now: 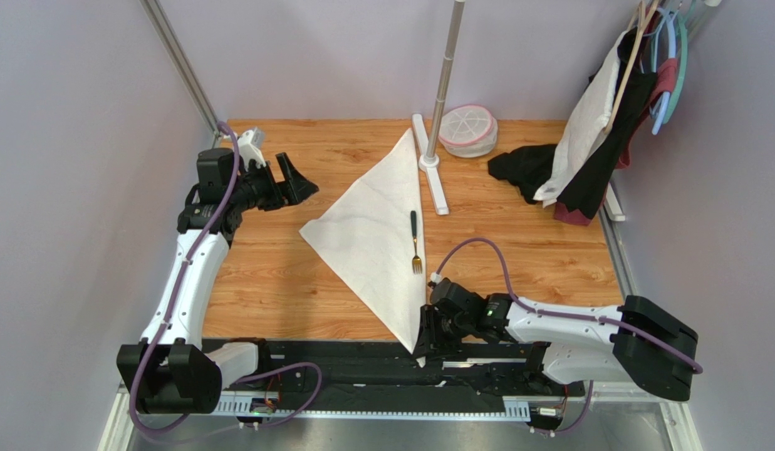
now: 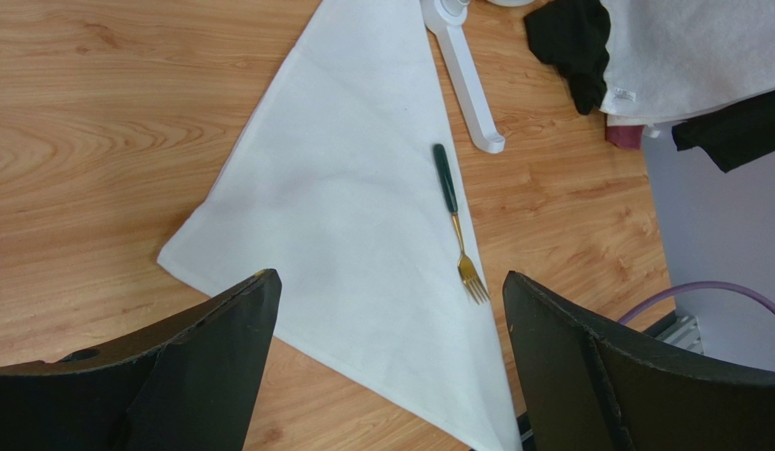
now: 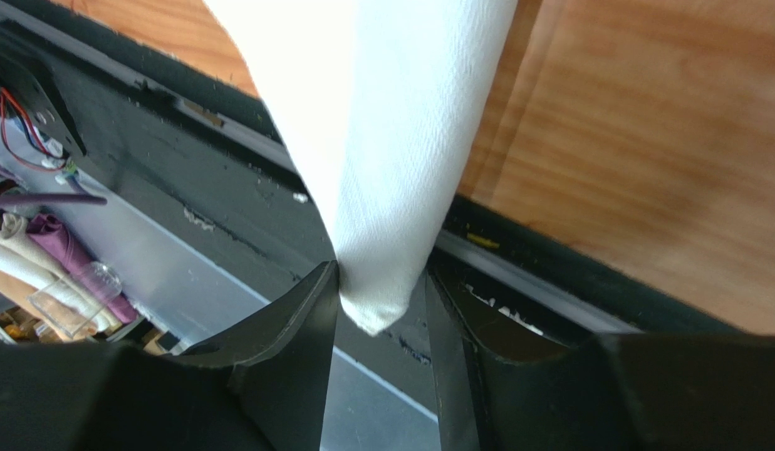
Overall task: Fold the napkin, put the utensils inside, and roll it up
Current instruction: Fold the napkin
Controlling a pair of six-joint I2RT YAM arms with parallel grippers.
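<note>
One napkin (image 1: 367,221), folded triangular, mid-worktop; fork (image 1: 414,242) lies on its right-side margin. Right gripper (image 3: 382,303) closing on the tip overhanging the near edge; left gripper (image 2: 389,282) spread. Best lift slowly, cloth taut, fork undisturbed.

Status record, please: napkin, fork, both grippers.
Cloth: cream-white cloth napkin, folded into a triangle on the wooden table
Utensil: slim fork with dark handle and gold tines, on the napkin by its right edge
Left: left gripper open, empty, raised left of the napkin
Right: right gripper closing on the napkin's near corner at the table edge
</note>
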